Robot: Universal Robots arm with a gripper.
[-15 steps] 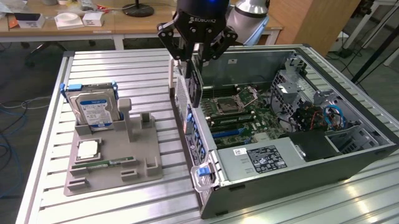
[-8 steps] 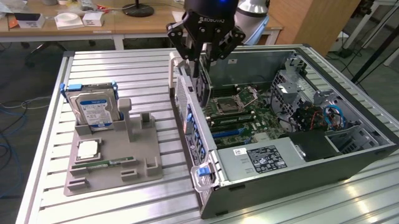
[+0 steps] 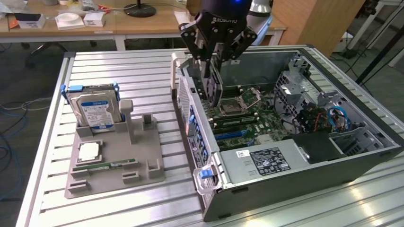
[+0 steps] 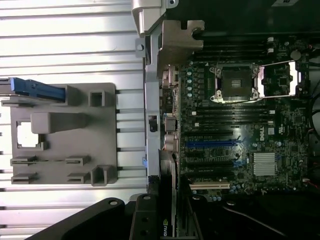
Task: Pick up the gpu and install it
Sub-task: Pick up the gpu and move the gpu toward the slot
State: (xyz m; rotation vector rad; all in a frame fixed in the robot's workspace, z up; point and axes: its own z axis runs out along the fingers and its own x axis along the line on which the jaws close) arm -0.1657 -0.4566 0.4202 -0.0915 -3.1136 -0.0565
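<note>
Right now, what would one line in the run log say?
fingers: shut on graphics card | position: upright over open computer case | hard drive: in grey stand

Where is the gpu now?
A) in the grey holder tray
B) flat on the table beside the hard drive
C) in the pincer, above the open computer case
C: the pincer grips the gpu on edge over the open case.

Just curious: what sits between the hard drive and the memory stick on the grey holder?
A square silver chip, lying flat in the holder, in the exterior view.
</note>
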